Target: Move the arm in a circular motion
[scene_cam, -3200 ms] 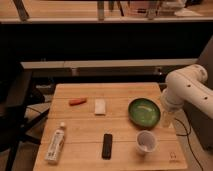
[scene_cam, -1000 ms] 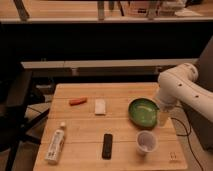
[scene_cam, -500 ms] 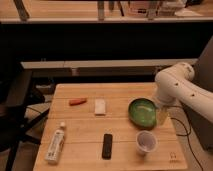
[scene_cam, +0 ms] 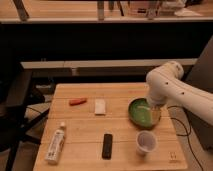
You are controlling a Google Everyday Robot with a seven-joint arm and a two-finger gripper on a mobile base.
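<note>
The large white arm (scene_cam: 170,85) comes in from the right edge and bends down over the right side of the wooden table (scene_cam: 85,125). Its slender pale tip, the gripper (scene_cam: 153,116), hangs over the right part of a green bowl (scene_cam: 139,112). The gripper carries nothing that I can see.
On the table are a white cup (scene_cam: 146,142) in front of the bowl, a black remote (scene_cam: 107,146), a white tube (scene_cam: 55,143) at the front left, a white packet (scene_cam: 100,106) and a small red object (scene_cam: 77,101). A dark chair (scene_cam: 17,100) stands at the left.
The arm has swung leftward, from beside the bowl's right edge to over the bowl. The things on the table have not moved.
</note>
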